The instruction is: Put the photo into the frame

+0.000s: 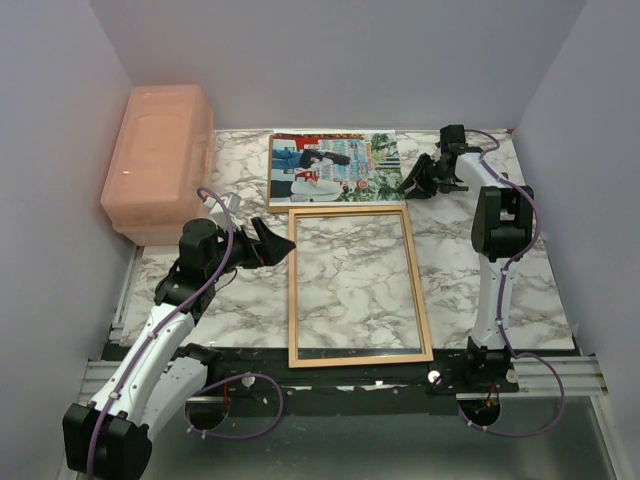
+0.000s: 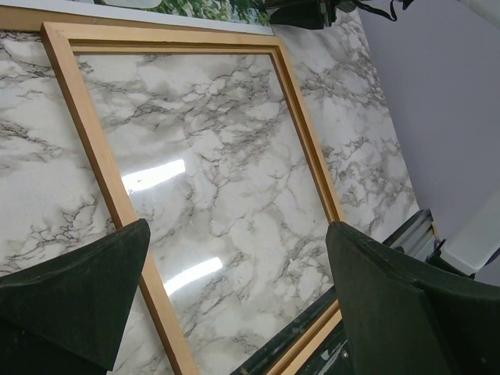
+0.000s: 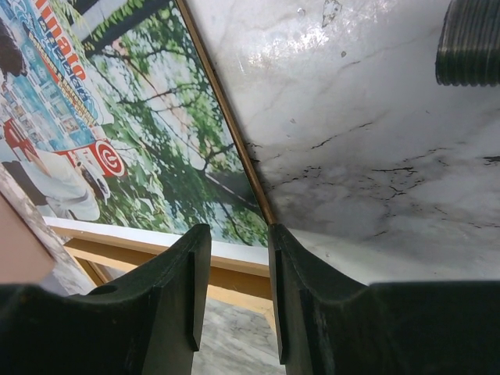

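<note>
The photo (image 1: 335,168) lies flat at the far middle of the table (image 1: 545,290), its long side running left to right. Its near edge sits just beside the far rail of the frame (image 1: 292,290). The frame lies flat and unfilled nearer the arms, long side running near to far, with marble showing through its opening. The step in hand appears to be the first one, securing the photo, since it is not yet lifted or moved toward the frame. The right gripper (image 1: 408,187) is low at the photo's right edge. In the wrist view its fingers (image 3: 187,289) stand a narrow gap apart with nothing pinched between them, and the print's right margin runs up from just beyond the tips. The next move probably calls for raising that thin edge off the table so one finger can pass beneath. The sheet then needs a quarter turn and a carry toward the near side to match the frame. The left gripper (image 1: 283,243) hovers at the frame's far left corner, spread wide and holding nothing. It is well placed to steady the left rail.
</note>
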